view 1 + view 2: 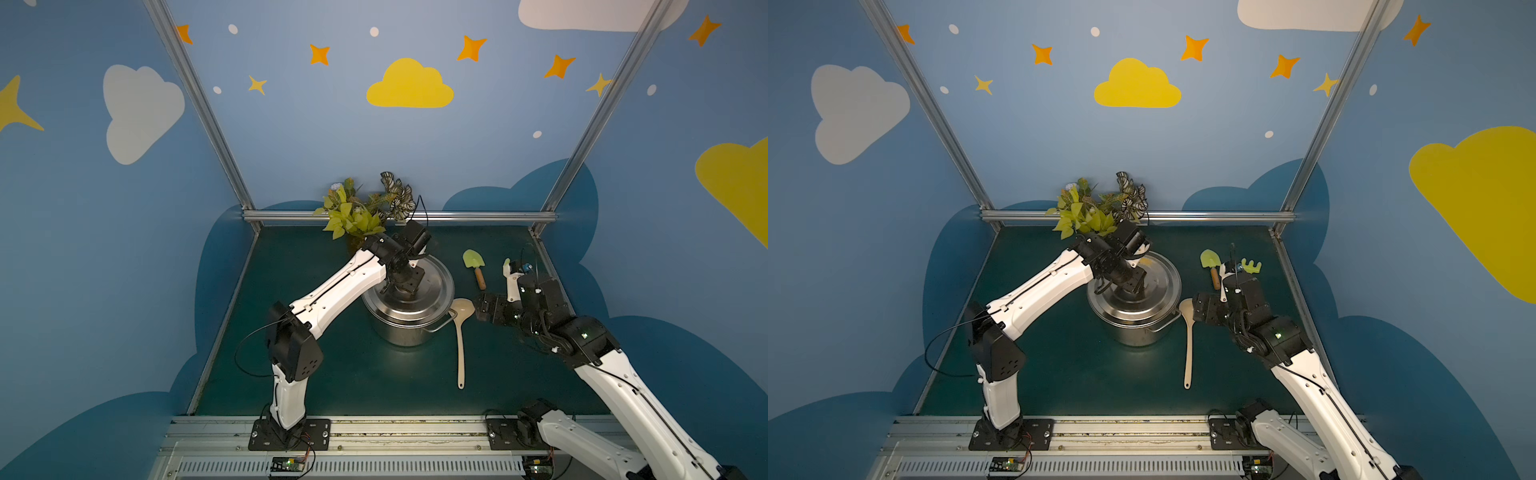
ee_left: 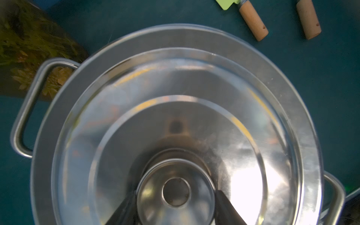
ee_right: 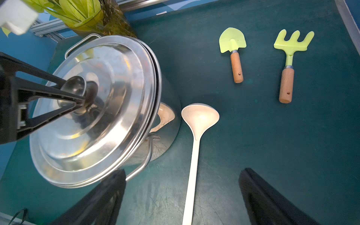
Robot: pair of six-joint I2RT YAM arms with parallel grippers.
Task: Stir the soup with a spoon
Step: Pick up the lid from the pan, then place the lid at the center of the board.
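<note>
Dark-green tabletop (image 1: 332, 374) inside blue cloud-painted walls (image 1: 291, 124). Steel pot (image 1: 399, 332) centred, lid (image 1: 432, 282) over it, knob (image 2: 176, 191) pinched by left gripper (image 3: 80, 96). Cream plastic ladle (image 3: 194, 153) flat just beside pot, under right gripper (image 3: 183, 171) spread wide.

You've got the pot (image 1: 405, 328) in the middle of the counter (image 1: 332, 374), lid (image 1: 432, 286) on top of it, left hand (image 3: 78, 95) down on the lid's knob (image 2: 176, 192). Plant (image 1: 357, 216) right behind the pot. Spoon (image 1: 460, 345) lies on the counter just right of the pot, bowl by the pot's handle, shaft running toward the front. Trowel (image 1: 476, 268) behind the spoon, rake (image 1: 1251, 266) right of the trowel. Right hand (image 1: 480, 307) just right of the spoon's bowl.
</note>
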